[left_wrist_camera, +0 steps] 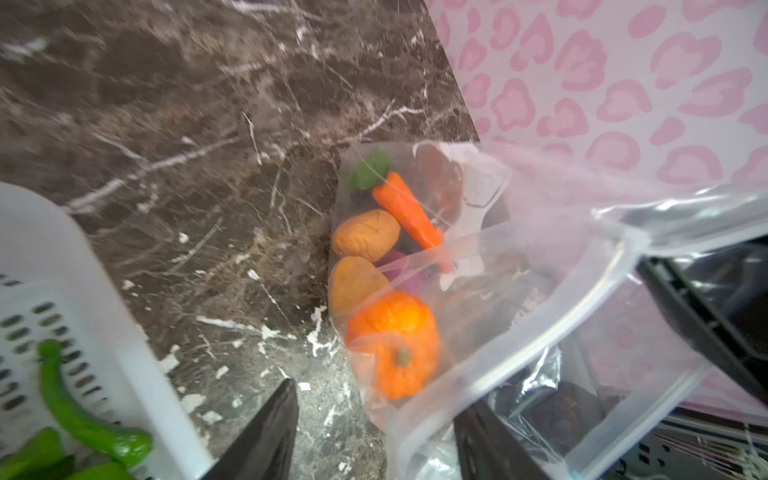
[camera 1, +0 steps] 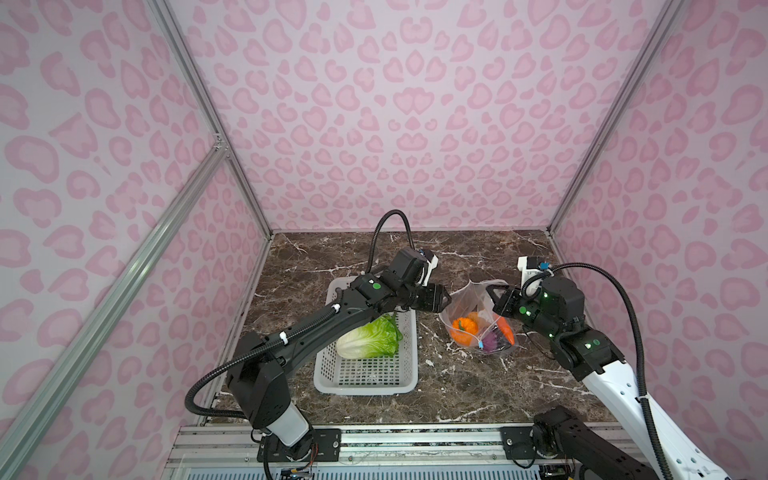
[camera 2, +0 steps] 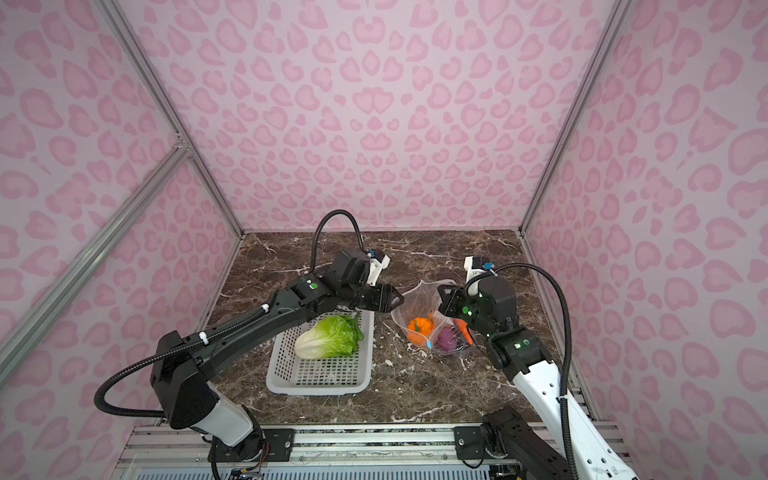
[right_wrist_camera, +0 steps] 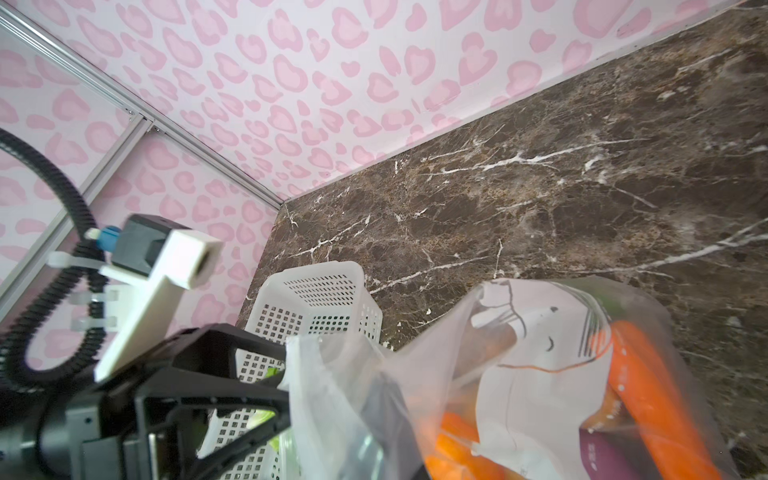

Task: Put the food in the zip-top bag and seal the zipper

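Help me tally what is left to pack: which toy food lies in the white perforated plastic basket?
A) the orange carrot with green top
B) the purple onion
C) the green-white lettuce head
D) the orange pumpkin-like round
C: in a top view the green-white lettuce head lies in the white perforated plastic basket, while the orange carrot, purple onion and orange pumpkin-like round sit inside the clear crinkly plastic bag.

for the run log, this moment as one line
left gripper open | right gripper shut on zip-top bag | lettuce in basket | carrot, onion bagged | zipper unsealed
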Motion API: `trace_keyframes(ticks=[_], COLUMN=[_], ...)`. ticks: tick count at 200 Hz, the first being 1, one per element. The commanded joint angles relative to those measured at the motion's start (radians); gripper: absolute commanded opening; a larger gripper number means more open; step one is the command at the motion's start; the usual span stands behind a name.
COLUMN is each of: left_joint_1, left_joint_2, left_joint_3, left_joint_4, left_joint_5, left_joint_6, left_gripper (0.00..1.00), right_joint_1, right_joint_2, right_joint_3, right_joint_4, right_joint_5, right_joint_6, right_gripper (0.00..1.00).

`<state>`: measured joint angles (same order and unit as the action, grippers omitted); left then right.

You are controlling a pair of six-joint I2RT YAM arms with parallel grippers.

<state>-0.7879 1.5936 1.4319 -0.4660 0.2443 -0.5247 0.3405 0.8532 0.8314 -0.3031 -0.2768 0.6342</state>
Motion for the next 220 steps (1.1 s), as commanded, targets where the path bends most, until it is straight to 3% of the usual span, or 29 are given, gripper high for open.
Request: trace_keyframes(ticks=[1,36,86,123,220], left_joint_1=[0.042,0.171,0.251,0.265,0.246], left_joint_2=[-0.033,-0.082,-0.065,0.029,0.221], left_joint_3=[0.033,0.018,-0.046,-0.061,-0.070], left_joint_4=[-0.087,-0.178,-0.237,-0.225,-0.141], left_joint_5=[-0.041,-0.020,-0.178,-0.273,-0.154], left_joint_6=[0.134,0.284,0.445,0.464,0.430], left_gripper=[0.62,0.63,0.57,0.50,0.47], right_joint_1=[0.000,0.000,0.001,-0.001,-0.001], right_joint_2=[0.004,-0.003,-0.014,-0.034,-0.039], right_joint_3=[-0.015,-0.057,-0.078,-0.083,-0.087], right_joint_4=[0.043,0.091,0.096,0.093,0.096], right_joint_5=[0.011,0.003,0.008,0.017,0.021], right_joint_6=[-0.007,0.011,-0.002,-0.003,0.005], right_gripper=[0.00,0.00,0.00,0.00,0.00])
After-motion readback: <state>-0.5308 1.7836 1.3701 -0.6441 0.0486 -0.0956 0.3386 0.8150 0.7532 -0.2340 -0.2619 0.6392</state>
